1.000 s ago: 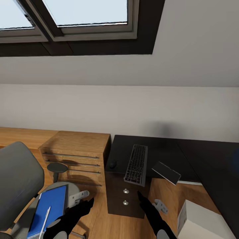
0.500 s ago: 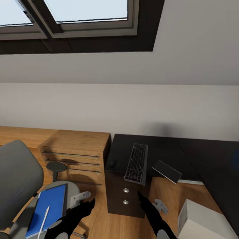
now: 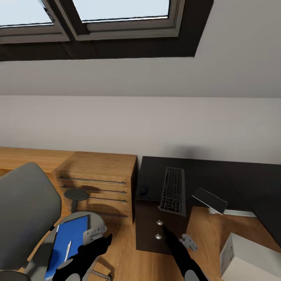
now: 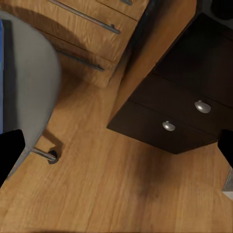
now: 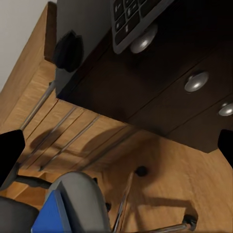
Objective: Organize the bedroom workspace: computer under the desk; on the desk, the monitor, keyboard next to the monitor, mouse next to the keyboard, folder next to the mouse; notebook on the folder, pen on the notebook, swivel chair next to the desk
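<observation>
Keyboard [image 3: 173, 191] overhangs the desk's [image 3: 203, 175] front edge above the drawers; mouse [image 3: 143, 190] near its left end. Blue folder [image 3: 68, 244] lies on the chair [image 3: 27, 218] seat, perhaps a pen on it. Left gripper [image 3: 102, 242] and right gripper [image 3: 168, 234] hang low, both released and holding nothing.

Low light-wood cabinet [image 3: 97, 183] w/ drawers, against white wall [image 3: 140, 125]. Dark-framed roof window [image 3: 97, 19] up top, pale sky behind. Wood floor [image 3: 121, 253] below. Dark shadow smudge on wall, right of cabinet.
</observation>
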Available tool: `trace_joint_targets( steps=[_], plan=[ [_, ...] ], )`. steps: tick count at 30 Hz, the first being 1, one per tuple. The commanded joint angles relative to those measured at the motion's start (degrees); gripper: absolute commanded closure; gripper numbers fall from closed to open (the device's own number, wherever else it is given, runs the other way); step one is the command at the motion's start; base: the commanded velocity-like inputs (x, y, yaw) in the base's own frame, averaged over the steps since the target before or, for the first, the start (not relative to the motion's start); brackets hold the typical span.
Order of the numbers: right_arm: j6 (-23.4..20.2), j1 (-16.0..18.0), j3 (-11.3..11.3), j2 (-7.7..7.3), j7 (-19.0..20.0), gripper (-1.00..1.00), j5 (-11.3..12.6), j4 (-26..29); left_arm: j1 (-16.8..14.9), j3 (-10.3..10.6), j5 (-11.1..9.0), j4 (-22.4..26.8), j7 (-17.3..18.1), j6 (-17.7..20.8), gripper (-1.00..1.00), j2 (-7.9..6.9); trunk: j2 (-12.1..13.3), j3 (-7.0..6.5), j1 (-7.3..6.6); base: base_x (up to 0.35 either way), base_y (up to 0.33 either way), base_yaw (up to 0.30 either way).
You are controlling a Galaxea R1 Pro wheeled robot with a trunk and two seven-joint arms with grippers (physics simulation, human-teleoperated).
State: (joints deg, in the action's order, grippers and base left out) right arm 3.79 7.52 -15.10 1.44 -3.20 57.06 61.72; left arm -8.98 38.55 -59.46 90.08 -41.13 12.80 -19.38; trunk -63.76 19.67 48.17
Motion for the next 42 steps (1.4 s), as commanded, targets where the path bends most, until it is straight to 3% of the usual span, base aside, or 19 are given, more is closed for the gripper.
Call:
trace_joint_targets(
  steps=[1,10,29,35,42],
  plan=[
    [0.38,0.04,-0.19,-0.03,-0.32,-1.0,0.6,0.06,-0.07,0.11,-0.17,0.07,-0.36,0.12,-1.0,-0.05,-0.47,0.26,0.23,0.01,0.168,0.0],
    [0.35,0.04,0.03,-0.05,-0.32,-1.0,0.61,-0.01,-0.07,0.36,-0.07,0.1,-0.36,0.12,-1.0,-0.05,-4.08,1.87,2.21,0.002,0.04,0.0],
    [0.34,0.04,0.06,-0.61,1.03,-1.0,0.57,0.05,-0.07,3.03,0.21,0.09,-0.56,-0.11,-1.0,0.03,-11.7,5.28,6.38,0.0,0.0,0.0],
    [0.15,0.04,0.22,-3.73,7.75,-1.0,0.86,0.28,-0.07,5.91,0.34,0.16,-5.41,-0.29,-1.0,0.03,-14.1,6.36,7.7,0.0,0.0,0.0],
    [0.14,0.04,0.32,-5.22,11.05,-1.0,0.97,0.52,-0.07,6.42,0.31,0.18,-7.14,-0.32,-1.0,0.34,-16.91,7.62,9.24,0.0,0.0,0.0]
  ],
)
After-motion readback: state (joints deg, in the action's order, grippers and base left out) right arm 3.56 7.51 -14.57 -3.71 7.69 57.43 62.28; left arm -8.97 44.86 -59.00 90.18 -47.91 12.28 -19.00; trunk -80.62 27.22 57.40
